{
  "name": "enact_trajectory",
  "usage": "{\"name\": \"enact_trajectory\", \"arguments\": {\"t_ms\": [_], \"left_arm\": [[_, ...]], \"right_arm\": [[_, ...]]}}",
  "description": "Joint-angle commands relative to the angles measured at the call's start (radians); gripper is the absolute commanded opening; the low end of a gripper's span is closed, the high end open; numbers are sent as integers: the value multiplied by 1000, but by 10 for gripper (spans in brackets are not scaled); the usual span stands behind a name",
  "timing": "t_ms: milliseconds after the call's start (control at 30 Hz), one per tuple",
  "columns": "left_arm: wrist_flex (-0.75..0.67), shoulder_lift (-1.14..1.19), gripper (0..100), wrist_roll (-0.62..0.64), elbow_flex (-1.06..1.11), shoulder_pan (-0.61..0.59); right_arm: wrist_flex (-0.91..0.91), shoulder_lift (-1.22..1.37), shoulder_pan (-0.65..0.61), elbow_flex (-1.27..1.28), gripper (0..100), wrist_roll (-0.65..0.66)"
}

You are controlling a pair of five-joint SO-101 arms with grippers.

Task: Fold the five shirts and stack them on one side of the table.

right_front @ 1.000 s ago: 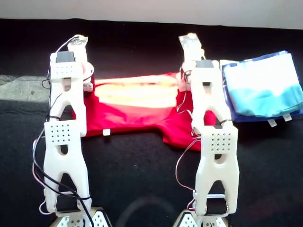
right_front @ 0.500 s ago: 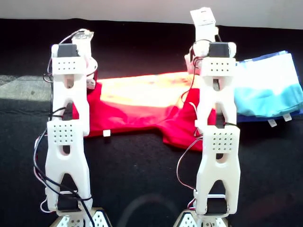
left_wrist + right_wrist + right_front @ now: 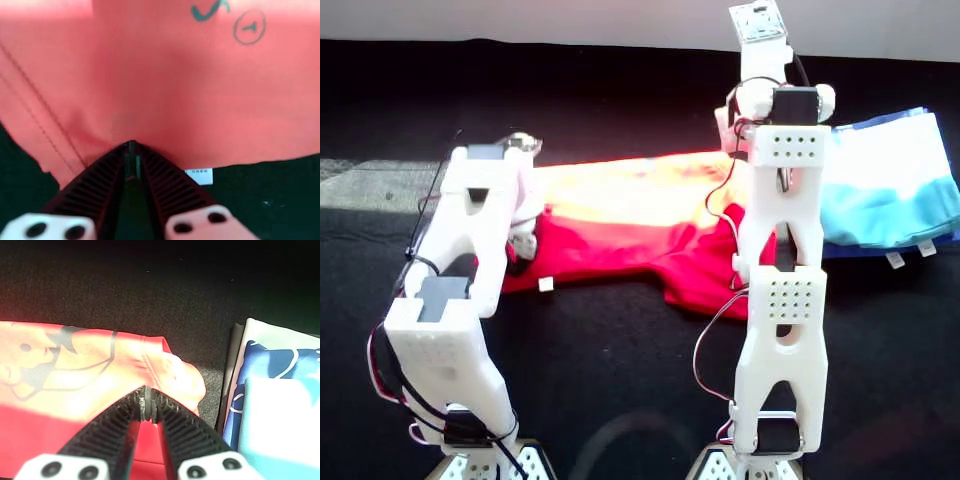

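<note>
Red shirt: one item, lying crosswise on the middle of the tabletop, which is covered in black cloth. The shirt's right end is rumpled, with a flap reaching toward the arm bases. A dark print shows on the far part, and a small white tag sits at the near hem.

Jaws of the left arm: closed, holding nothing, down on the red shirt at its left end, just beside the white tag.

Jaws of the right arm: closed, holding nothing, raised above the red shirt's far right corner near a stitched edge.

Folded stack: blue, white and light blue shirts, laid flat at the right side of the tabletop. It looks to be several layers, though the count is hard to make out. It lies just beside the red shirt's right end, with a narrow strip of black cloth between them in the right wrist view.
</note>
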Motion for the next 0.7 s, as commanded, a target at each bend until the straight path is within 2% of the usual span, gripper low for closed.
{"name": "enact_trajectory", "arguments": {"t_ms": [0, 167, 267, 467, 667], "left_arm": [[-141, -58, 9, 0, 110, 12], [-150, -70, 9, 3, 120, 41], [-92, -70, 9, 5, 120, 93], [-31, -70, 9, 6, 120, 173], [-31, -71, 9, 6, 113, 180]], "right_arm": [[15, -36, 12, -44, 8, -6], [15, -153, -10, -35, 8, -6], [15, -199, -25, -5, 8, -6], [15, -282, -31, 236, 8, -6], [13, -435, -31, 458, 8, -6]]}}
